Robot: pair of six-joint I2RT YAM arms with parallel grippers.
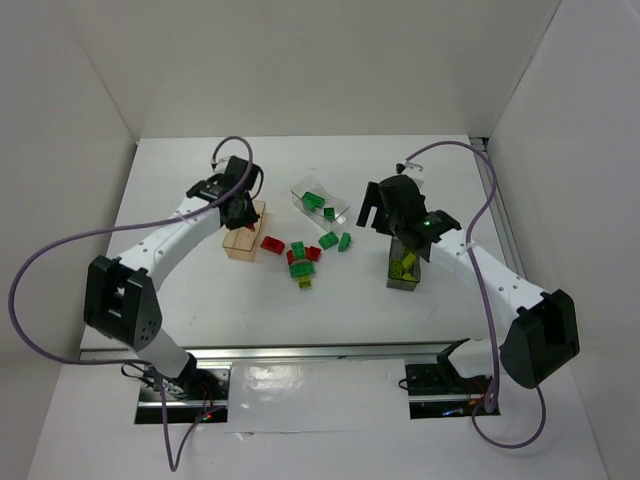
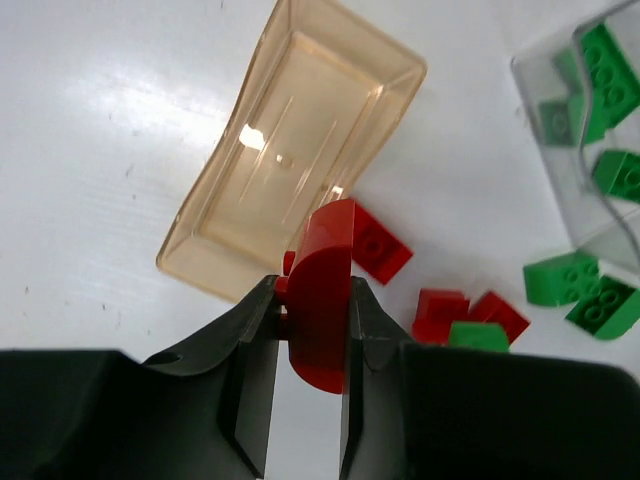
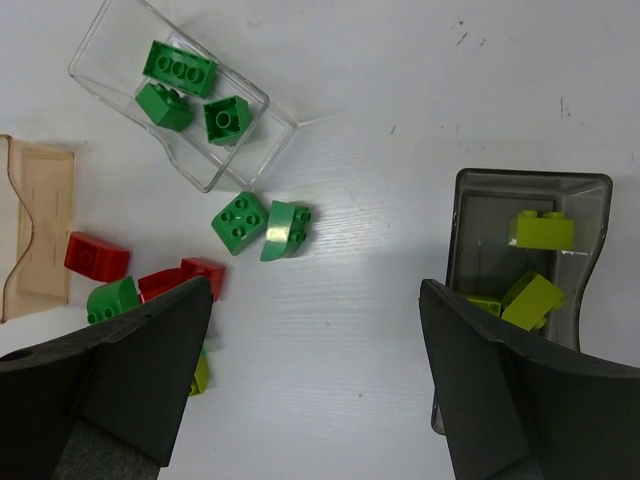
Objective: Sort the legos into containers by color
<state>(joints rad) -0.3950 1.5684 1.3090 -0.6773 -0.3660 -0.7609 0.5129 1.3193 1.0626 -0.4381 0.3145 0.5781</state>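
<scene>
My left gripper (image 2: pixel 313 300) is shut on a curved red lego (image 2: pixel 328 250), held above the empty tan container (image 2: pixel 300 130). Loose red legos (image 2: pixel 378 245) lie beside that container. The clear container (image 3: pixel 110 50) holds three green legos (image 3: pixel 180 65). In the dark grey container (image 3: pixel 480 230) lie yellow-green legos (image 3: pixel 541 230). My right gripper (image 3: pixel 315 290) hangs open above bare table, between the loose pile and the dark grey container, with nothing between its fingers. Two green legos (image 3: pixel 240 221) lie just below the clear container.
A small pile of red, green and yellow-green legos (image 1: pixel 303 260) lies mid-table between the tan container (image 1: pixel 243 243) and the dark grey container (image 1: pixel 404 270). White walls enclose the table on the left, back and right.
</scene>
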